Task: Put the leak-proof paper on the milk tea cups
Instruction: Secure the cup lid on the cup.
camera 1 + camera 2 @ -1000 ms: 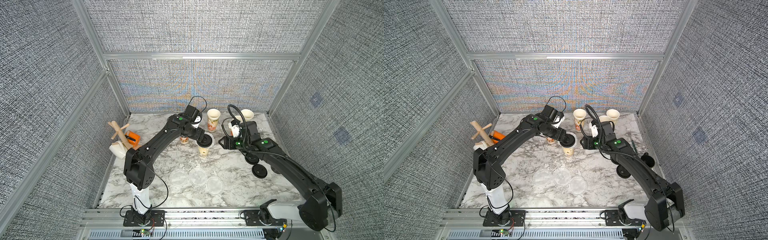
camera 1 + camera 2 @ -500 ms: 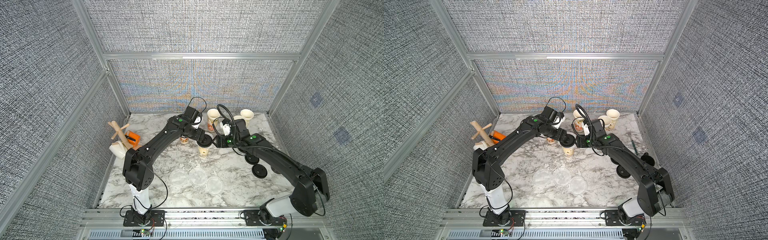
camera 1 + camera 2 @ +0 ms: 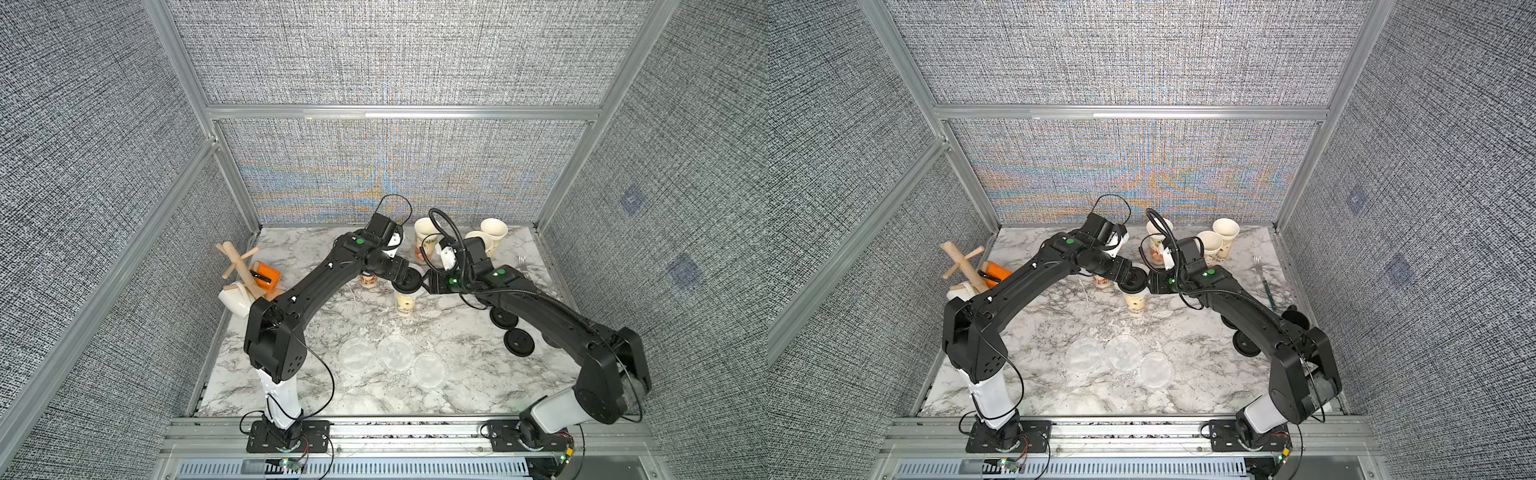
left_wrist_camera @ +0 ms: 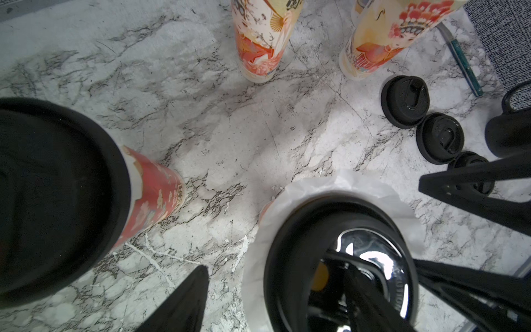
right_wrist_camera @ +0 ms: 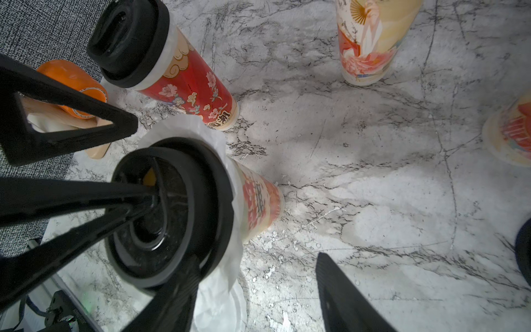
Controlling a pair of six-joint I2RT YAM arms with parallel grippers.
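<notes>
In the middle stands a milk tea cup (image 3: pixel 405 305) (image 5: pixel 258 198) with a black lid (image 5: pixel 212 172) on it. Crinkled leak-proof paper (image 4: pixel 359 184) (image 5: pixel 201 129) sticks out under the lid's rim. My left gripper (image 3: pixel 405 279) (image 4: pixel 271 264) is open, one finger resting in the lid's top. My right gripper (image 3: pixel 424 284) (image 5: pixel 257 255) is open too, one finger over the lid's near edge. A second lidded cup (image 5: pixel 186 83) stands beside it. Three open cups (image 3: pixel 424 235) (image 3: pixel 478 245) (image 3: pixel 493 230) stand at the back. Three loose paper discs (image 3: pixel 395 351) lie in front.
Spare black lids (image 3: pixel 505 318) (image 4: pixel 405 100) lie on the marble under my right arm. A wooden mug tree (image 3: pixel 239 266), a white mug (image 3: pixel 235 299) and an orange container (image 3: pixel 266 274) stand at the left edge. A fork (image 3: pixel 1262 274) lies at the right.
My right gripper has swung left from beside the back cups to the lidded middle cup, and its jaws have narrowed a little. My left gripper has stayed on the lid.
</notes>
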